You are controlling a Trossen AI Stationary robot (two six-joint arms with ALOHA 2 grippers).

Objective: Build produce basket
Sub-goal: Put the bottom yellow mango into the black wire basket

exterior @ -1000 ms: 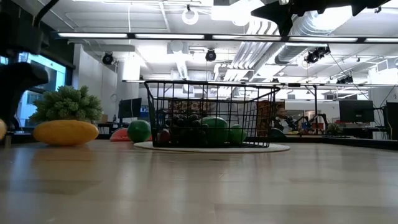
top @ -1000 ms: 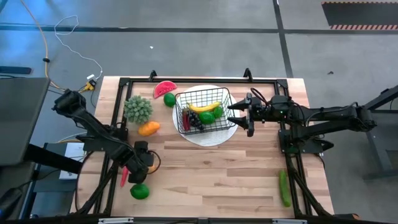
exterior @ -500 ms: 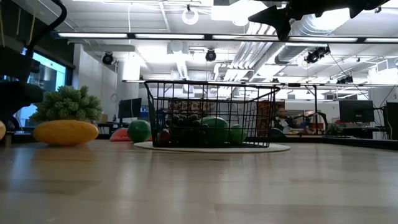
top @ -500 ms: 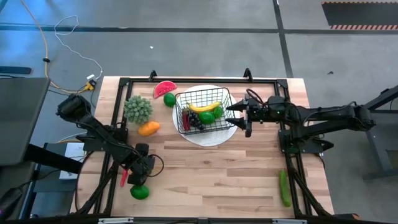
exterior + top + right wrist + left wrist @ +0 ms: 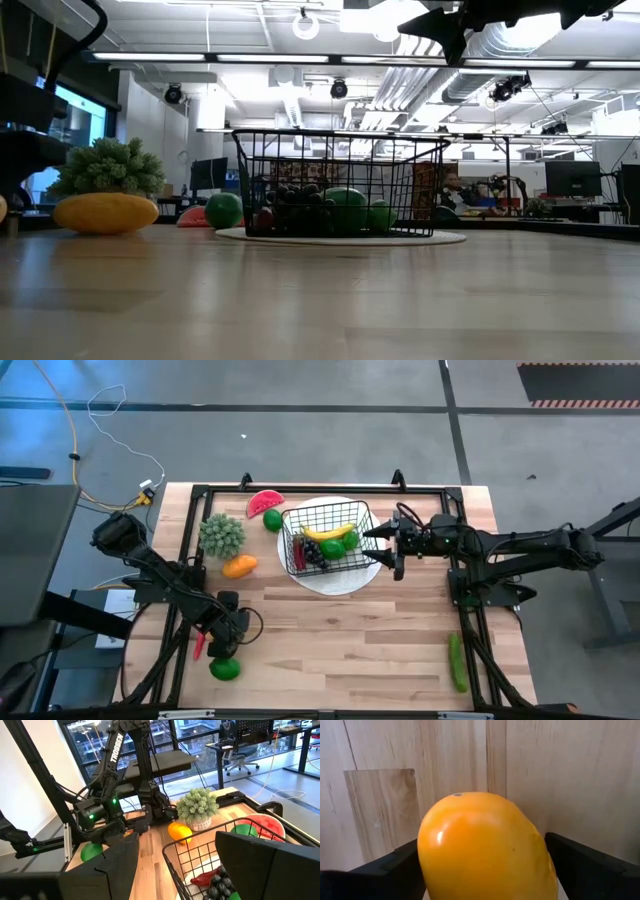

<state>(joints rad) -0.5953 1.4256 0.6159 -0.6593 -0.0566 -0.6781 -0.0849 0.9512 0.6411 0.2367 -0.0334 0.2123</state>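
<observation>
The black wire basket (image 5: 325,508) stands on a round white plate (image 5: 342,584) at the table's far middle. It holds a banana (image 5: 330,531), limes (image 5: 336,546), dark grapes (image 5: 316,556) and a red pepper (image 5: 299,550). My right gripper (image 5: 386,547) hovers open at the basket's right side, above its rim (image 5: 200,845). My left gripper (image 5: 236,628) is at the near left, open around an orange-yellow fruit (image 5: 480,845). A red pepper (image 5: 200,643) and a lime (image 5: 224,668) lie beside it. My left gripper straddles the orange-yellow fruit across its rounded body (image 5: 445,850), one finger (image 5: 385,872) on each side. The fingers come from above, pointing down at the wooden tabletop. Whether the fruit rests on the table or hangs clear, I cannot tell.
A watermelon slice (image 5: 265,503), a lime (image 5: 272,520), a small potted plant (image 5: 222,535) and another orange-yellow fruit (image 5: 239,567) sit left of the basket. A cucumber (image 5: 457,662) lies near the right near corner. Bare wood stretches across the near middle.
My left arm has sunk and lowered its gripper around the fruit. My right gripper has crept slightly toward the basket. Neither has opened or shut.
</observation>
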